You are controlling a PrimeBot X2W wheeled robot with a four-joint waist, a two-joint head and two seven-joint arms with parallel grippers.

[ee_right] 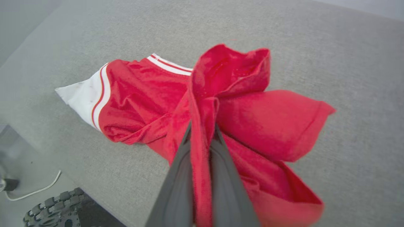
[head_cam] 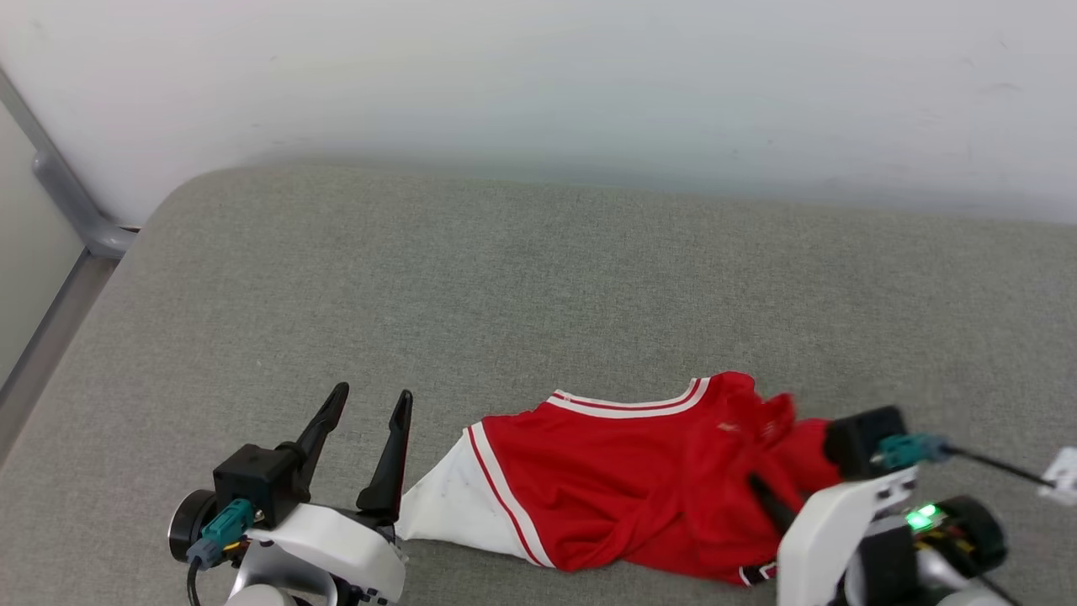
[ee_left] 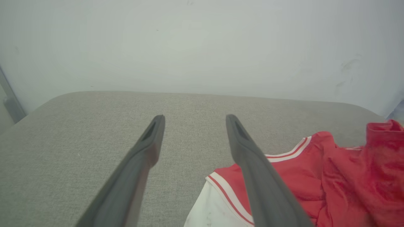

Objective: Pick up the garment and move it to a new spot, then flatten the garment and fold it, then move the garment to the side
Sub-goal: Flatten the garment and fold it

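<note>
Left gripper (head_cam: 373,392) spread and free; right gripper (ee_right: 202,128) clamped on the garment (head_cam: 623,480).
At the left, the two fingers stand apart above the grey cushion (head_cam: 505,278), touching nothing, just beside the white sleeve (head_cam: 446,502). The garment lies crumpled near the cushion's front edge, centre to right. At the right, both fingers press together on a raised red fold of it.

1. A grey fabric-covered surface (head_cam: 538,278) is seen, set against a white wall (head_cam: 538,76).
2. A grey metal rail (head_cam: 67,194) is seen beside its left corner.
3. A white cable (ee_right: 34,189) is laid on the floor (ee_right: 28,170).
</note>
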